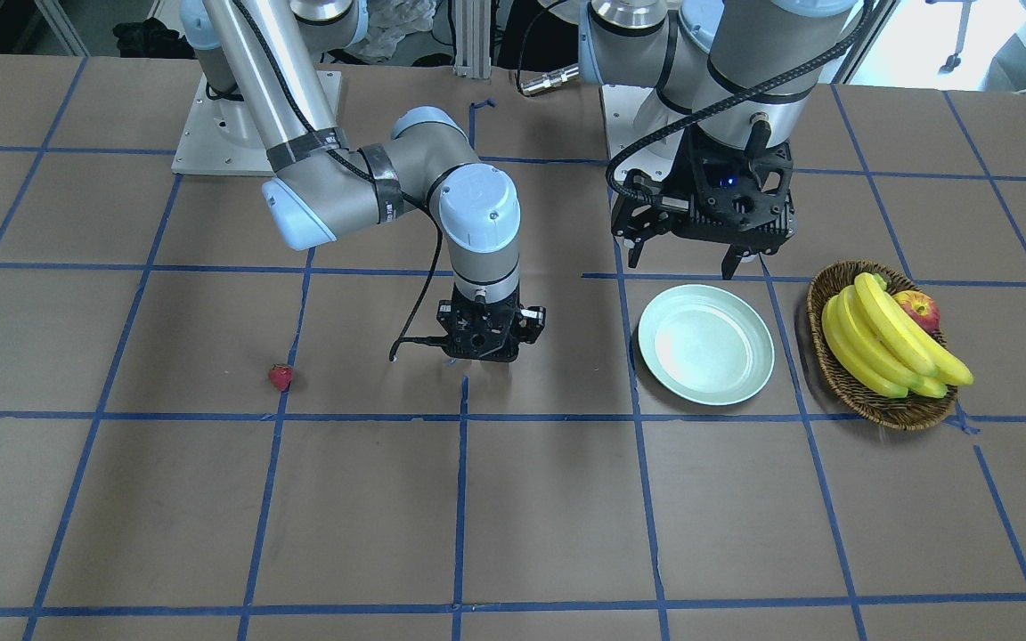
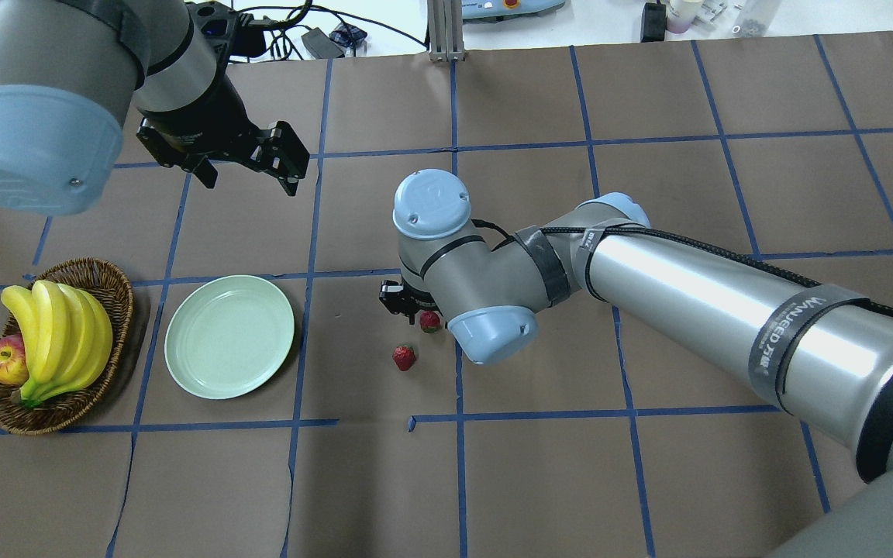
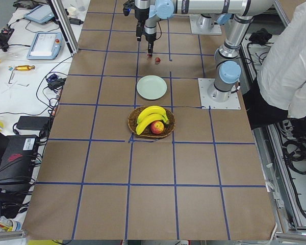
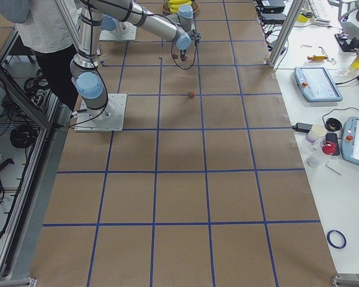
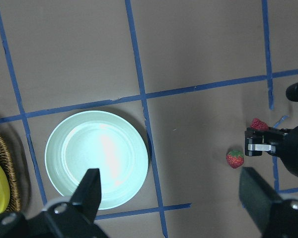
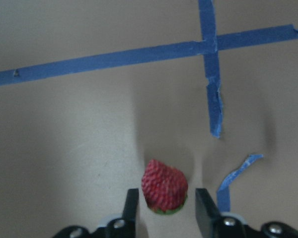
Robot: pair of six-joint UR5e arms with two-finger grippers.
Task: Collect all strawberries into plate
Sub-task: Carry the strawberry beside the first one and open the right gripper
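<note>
The pale green plate lies empty left of the table's middle in the overhead view. My right gripper is down at the table, and its open fingers straddle one strawberry with a thin gap on each side. That strawberry shows by the right wrist, and a second strawberry lies loose just beside it. A third strawberry lies alone farther out on the right arm's side. My left gripper is open and empty, held above the table behind the plate.
A brown wicker basket with bananas and a red-yellow apple stands just beyond the plate, on the left arm's side. A person stands by the robot's base in the side views.
</note>
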